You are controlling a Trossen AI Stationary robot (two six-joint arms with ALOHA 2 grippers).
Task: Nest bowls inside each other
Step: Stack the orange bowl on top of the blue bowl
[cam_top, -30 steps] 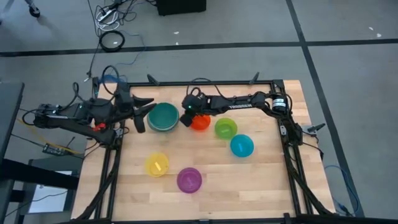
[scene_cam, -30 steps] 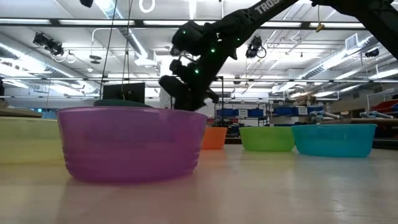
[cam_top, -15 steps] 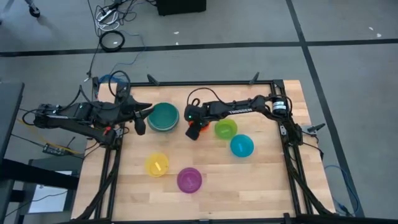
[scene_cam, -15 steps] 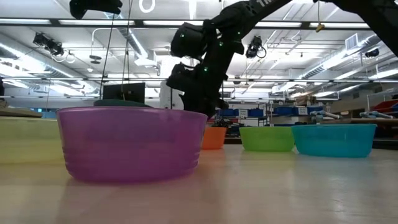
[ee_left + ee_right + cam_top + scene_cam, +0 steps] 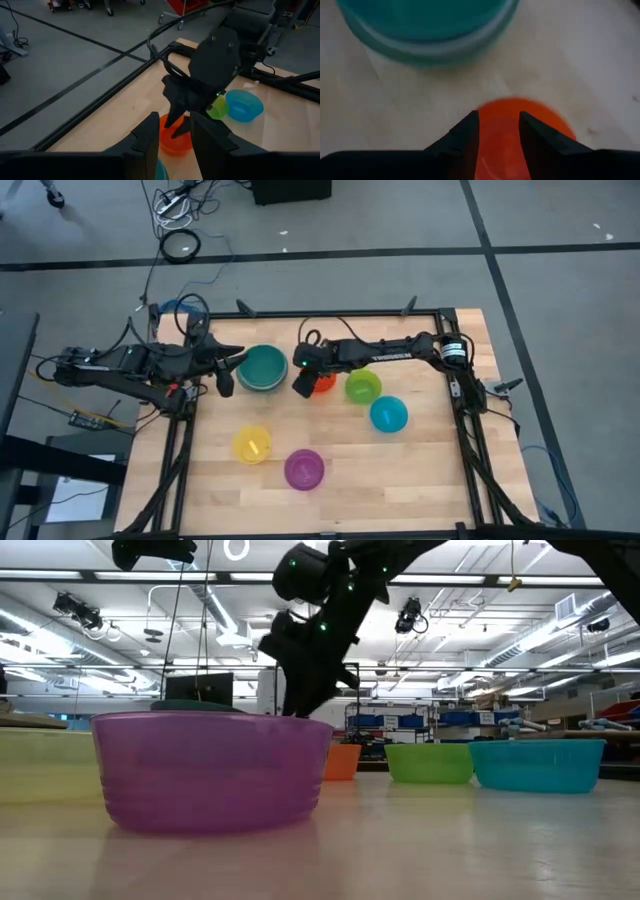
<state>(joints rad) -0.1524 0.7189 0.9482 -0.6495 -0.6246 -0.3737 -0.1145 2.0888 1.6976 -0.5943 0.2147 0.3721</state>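
Observation:
The orange bowl point(image 5: 323, 383) stands on its base on the table, just right of the teal bowl point(image 5: 262, 367), which sits nested in a paler bowl. My right gripper point(image 5: 303, 386) points down at a slant over the orange bowl's left side and is open. In the right wrist view the orange bowl point(image 5: 501, 130) shows between the fingers and beyond one of them. My left gripper point(image 5: 230, 368) hovers open at the teal bowl's left, holding nothing. The lime green bowl point(image 5: 362, 387), blue bowl point(image 5: 388, 414), yellow bowl point(image 5: 252, 444) and purple bowl point(image 5: 304, 468) stand apart on the table. My right gripper has its fingers at the orange bowl's rim point(image 5: 167, 131) on the side toward the teal bowl, coming from above at a slant. One finger seems to be over the inside. I cannot tell whether either finger touches the bowl, which rests on the table.
The black frame rails point(image 5: 460, 395) run along the table's edges. Bare wood lies between the yellow and blue bowls and along the near edge. In the low view the purple bowl point(image 5: 212, 770) fills the foreground and hides the right gripper's fingertips.
My right gripper has gone from the gap beside the teal bowl toward the near edge, onto the orange bowl's left side, and has then risen a little. My left gripper has tipped down slightly. No bowl has visibly moved.

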